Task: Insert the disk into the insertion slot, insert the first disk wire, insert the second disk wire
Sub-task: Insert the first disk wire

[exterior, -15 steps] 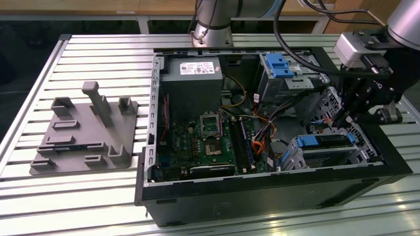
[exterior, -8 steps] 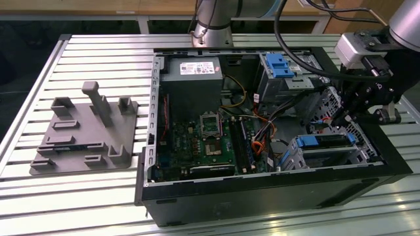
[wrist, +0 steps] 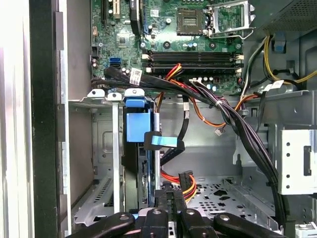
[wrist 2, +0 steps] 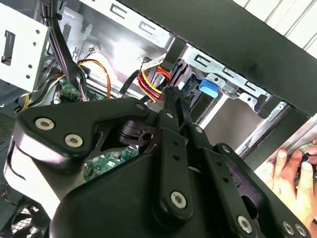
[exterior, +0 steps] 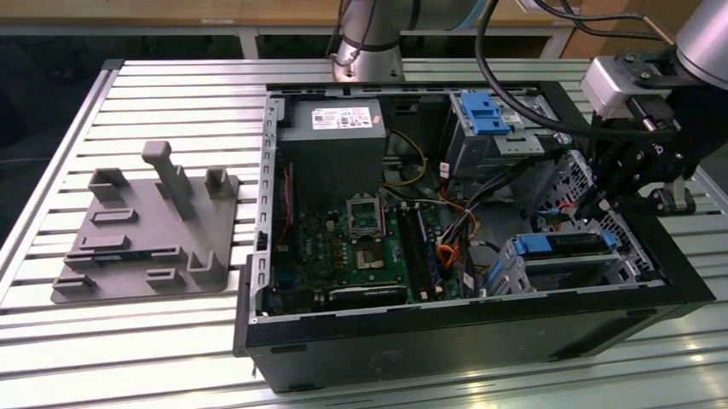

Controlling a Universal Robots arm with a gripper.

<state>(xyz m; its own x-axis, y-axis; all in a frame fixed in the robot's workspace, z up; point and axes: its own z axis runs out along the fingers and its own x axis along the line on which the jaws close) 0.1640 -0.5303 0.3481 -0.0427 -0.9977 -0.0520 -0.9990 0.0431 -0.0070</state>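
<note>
The disk (exterior: 565, 244), silver in a bright blue caddy (wrist: 137, 124), sits inside the insertion slot (exterior: 620, 260), a perforated silver cage at the case's near corner on the exterior view's right. A flat black wire with a blue tab (wrist: 163, 141) curves off the disk's end. My gripper (exterior: 596, 203) hangs inside the case just above that cage. Its black fingers (wrist 2: 172, 104) are drawn together, and I cannot tell if anything is pinched between them. A black connector (wrist: 186, 177) on red, yellow and black wires (wrist 2: 152, 75) lies right by the fingertips (wrist: 164, 197).
The open black computer case (exterior: 455, 328) lies on a slatted metal table (exterior: 170, 85). A taller cage with a blue latch (exterior: 485, 113) stands at the back. Cable bundles (wrist: 237, 119) cross above the cage. A grey fixture plate (exterior: 148, 230) lies on the exterior view's left. A person's hand (wrist 2: 292, 171) rests outside the case.
</note>
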